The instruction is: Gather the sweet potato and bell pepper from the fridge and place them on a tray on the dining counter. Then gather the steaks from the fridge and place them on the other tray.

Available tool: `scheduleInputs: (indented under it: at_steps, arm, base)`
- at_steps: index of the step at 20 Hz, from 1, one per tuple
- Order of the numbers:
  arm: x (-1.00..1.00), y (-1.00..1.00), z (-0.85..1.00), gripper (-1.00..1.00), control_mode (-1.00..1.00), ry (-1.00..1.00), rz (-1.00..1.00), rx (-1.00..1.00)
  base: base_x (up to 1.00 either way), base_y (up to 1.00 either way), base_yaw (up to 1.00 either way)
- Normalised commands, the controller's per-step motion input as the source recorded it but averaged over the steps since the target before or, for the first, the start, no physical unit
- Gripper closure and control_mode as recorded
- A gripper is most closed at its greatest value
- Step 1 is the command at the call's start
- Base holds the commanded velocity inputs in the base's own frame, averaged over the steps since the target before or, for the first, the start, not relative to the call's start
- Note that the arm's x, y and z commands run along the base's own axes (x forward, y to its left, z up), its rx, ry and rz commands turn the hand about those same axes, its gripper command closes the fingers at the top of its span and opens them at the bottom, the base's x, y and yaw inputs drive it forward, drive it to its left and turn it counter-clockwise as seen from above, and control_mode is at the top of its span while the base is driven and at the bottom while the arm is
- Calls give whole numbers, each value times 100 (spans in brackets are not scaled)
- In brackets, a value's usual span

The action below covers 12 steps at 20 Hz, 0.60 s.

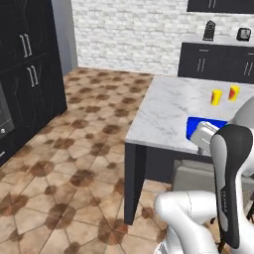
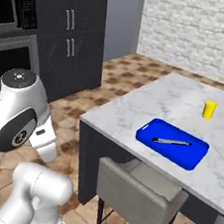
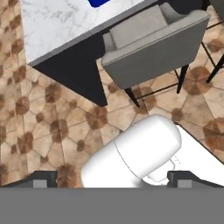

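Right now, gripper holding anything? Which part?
Nothing held. The gripper is open, fingertips wide apart over the floor beside the grey chair.

The dining counter [image 2: 175, 100] top looks like smooth shiny marble, and the blue tray [image 2: 172, 143] looks like glossy plastic.

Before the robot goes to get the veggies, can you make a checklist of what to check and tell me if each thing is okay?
1. Gripper empty: ok, the fingers stand wide apart with nothing between them.
2. Blue tray on the dining counter: ok.
3. Tray clear for food: not ok, a thin pen-like thing lies in it.
4. Second tray ready: cannot tell.
5. Bell pepper and sweet potato located: cannot tell.
6. Grey chair out of the way: ok, tucked at the counter.
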Motion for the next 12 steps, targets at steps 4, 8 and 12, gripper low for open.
scheduleInputs:
  at_steps: [4,8,12]
  arm:
    - [0,0,0,-100,100,0,0,0]
    - [0,0,0,-100,100,0,0,0]
    - [0,0,0,-100,100,0,0,0]
  base:
    - [19,32,35]
    - [8,33,35]
    - [0,38,35]
